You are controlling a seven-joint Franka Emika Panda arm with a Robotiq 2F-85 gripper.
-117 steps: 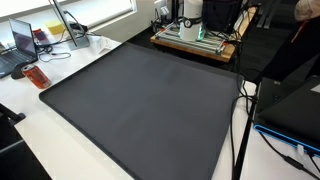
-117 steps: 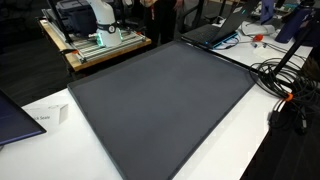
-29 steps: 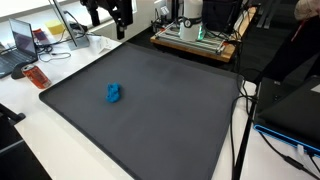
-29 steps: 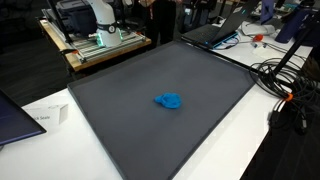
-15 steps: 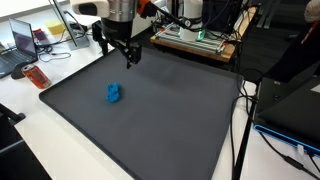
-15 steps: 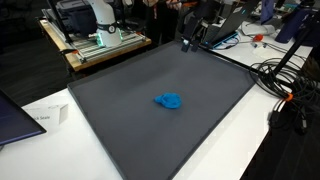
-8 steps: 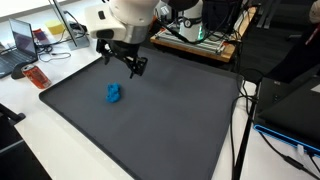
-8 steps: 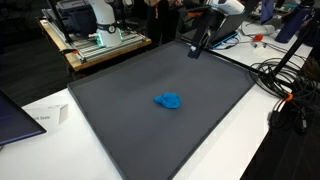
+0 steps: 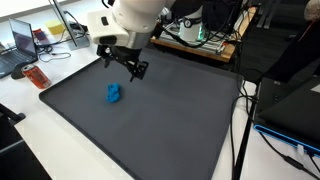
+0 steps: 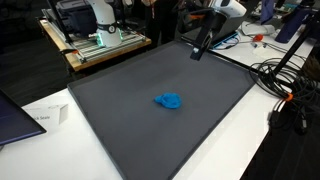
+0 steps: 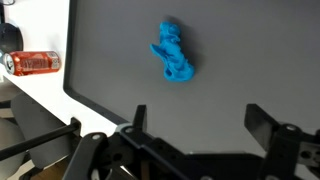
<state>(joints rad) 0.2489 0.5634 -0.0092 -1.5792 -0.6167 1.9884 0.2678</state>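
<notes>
hand: the hand is wide open with nothing in it, hanging in the air above the far part of the mat; wrist view shows both fingers spread with only bare mat between them

blue toy: small crumpled-looking blue toy, lying by itself roughly mid-mat; shows in both exterior views and the wrist view. Can't tell exactly what it is, some soft figure or rubbery thing

gap: hand and toy are near each other but clearly apart, no contact

mat: big dark grey mat covering most of the white surface

step: looks to me like the approach, before any grasp

next move: I'd say it needs to come over the toy, line the fingers up across its narrow side, then drop low enough to close on it

nearby: red can lying on the surface off the mat edge, well clear
</notes>
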